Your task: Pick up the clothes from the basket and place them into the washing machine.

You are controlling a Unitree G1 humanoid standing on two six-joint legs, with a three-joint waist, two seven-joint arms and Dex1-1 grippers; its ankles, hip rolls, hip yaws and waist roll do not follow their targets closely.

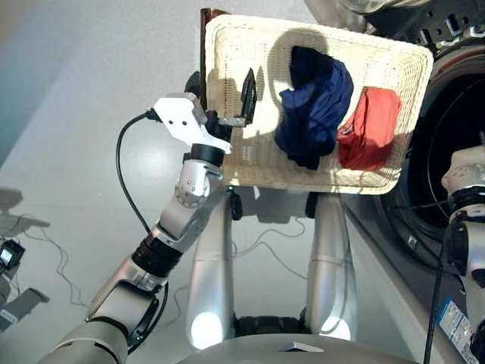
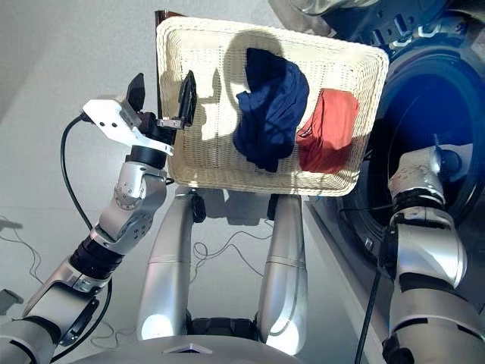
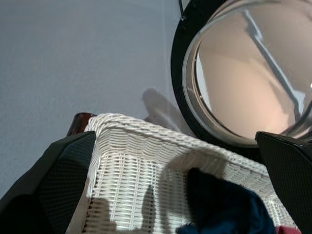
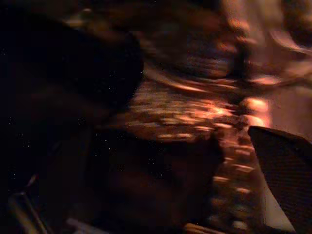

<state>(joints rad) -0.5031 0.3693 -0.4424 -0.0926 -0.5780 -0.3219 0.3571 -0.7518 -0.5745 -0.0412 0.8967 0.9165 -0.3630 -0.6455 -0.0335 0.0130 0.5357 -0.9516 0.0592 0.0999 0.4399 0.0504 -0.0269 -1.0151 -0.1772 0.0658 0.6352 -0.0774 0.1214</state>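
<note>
plain pale grey floor (image 1: pixel 83 98), smooth, lit brightly from one side, hard shadows falling on it. thin dark cables (image 1: pixel 53 250) trail loose across the floor, with a small dark device (image 1: pixel 10 255) at their end. the edge of a brown stand shows beside the basket. no walls or windows in view.

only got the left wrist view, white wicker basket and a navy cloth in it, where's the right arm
Observer: The right arm reaches into the dark grey washing machine's round opening.
Operator: anything else in the basket
Observer: A coral red garment lies beside the navy blue garment, on the machine's side.
Operator: where's my left gripper
Observer: The left gripper is open, straddling the cream-white wicker basket's left rim.
</note>
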